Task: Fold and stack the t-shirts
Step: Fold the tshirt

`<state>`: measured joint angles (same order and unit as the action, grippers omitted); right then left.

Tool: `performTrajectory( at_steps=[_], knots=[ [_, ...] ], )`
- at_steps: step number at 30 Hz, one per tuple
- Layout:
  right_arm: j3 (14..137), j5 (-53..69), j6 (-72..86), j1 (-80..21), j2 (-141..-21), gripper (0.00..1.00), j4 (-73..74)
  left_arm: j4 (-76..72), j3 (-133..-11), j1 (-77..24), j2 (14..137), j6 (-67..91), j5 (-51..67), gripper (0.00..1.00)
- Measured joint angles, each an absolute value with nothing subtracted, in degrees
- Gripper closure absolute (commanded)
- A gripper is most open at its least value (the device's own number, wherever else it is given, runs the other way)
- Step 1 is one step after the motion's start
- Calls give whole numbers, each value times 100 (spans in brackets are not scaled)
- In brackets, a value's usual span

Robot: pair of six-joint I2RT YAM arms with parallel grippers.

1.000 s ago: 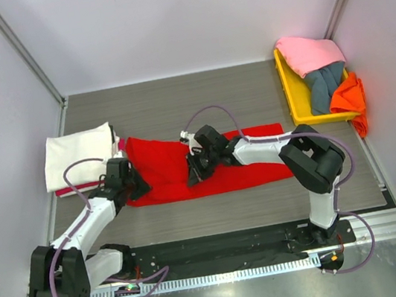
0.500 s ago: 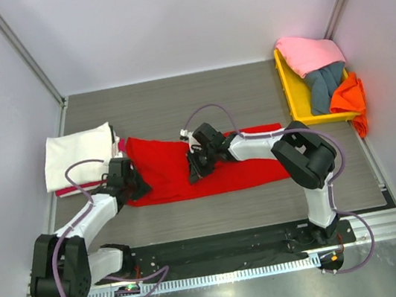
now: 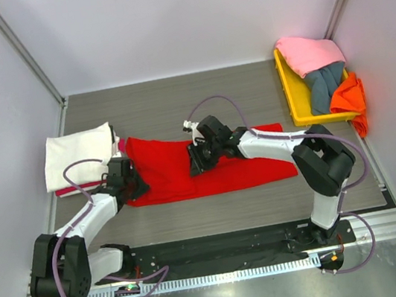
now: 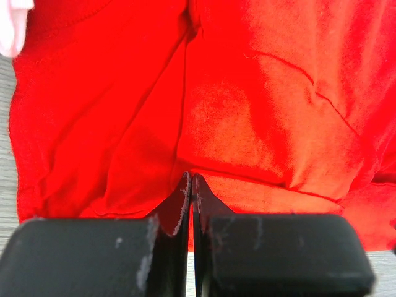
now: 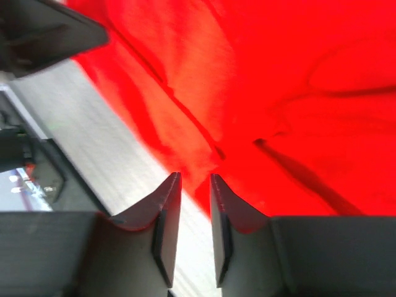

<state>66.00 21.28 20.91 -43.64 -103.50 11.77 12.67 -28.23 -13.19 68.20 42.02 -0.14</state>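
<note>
The bright red t-shirt (image 3: 164, 170) lies spread flat across the middle of the table. It fills the left wrist view (image 4: 260, 93) and the right wrist view (image 5: 297, 74). My left gripper (image 3: 138, 189) is at the shirt's near left corner. Its jaws (image 4: 190, 178) are pressed together on a pinch of red cloth, with creases running from the tips. My right gripper (image 3: 196, 167) is over the shirt's middle near its front edge. Its jaws (image 5: 195, 177) stand a narrow gap apart with nothing between them. A folded cream-white t-shirt (image 3: 79, 156) lies at the left.
A yellow tray (image 3: 291, 96) at the back right holds a pink shirt (image 3: 309, 52), a grey-blue shirt (image 3: 324, 87) and an orange shirt (image 3: 348, 98) that hangs over its edge. A red strip shows under the cream-white shirt. White walls close in on both sides.
My right gripper has moved a little back and right, from the shirt's front edge onto the cloth. The shirt's right end has spread slightly. The left gripper has stayed put.
</note>
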Motion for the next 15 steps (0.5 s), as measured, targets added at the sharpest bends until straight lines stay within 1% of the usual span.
performTrajectory(
  at_steps=[2, 3, 8, 15],
  knots=[
    [6591, 2189, 2112, -4364, -10160, 74, 1175, 1264, -2827, -1319, 6820, 4193, -10, 100],
    [6591, 2252, 2134, -4366, -10108, 78, 1151, 1264, -2829, -1319, 6820, 4185, -1, 100],
    [6534, 2613, 2311, -4449, -10193, 83, 958, 1264, -2829, -1319, 6820, 4176, 5, 99],
    [6375, 2947, 2530, -4497, -10809, 89, 663, 1264, -2836, -1319, 6862, 4176, 5, 98]
  ],
)
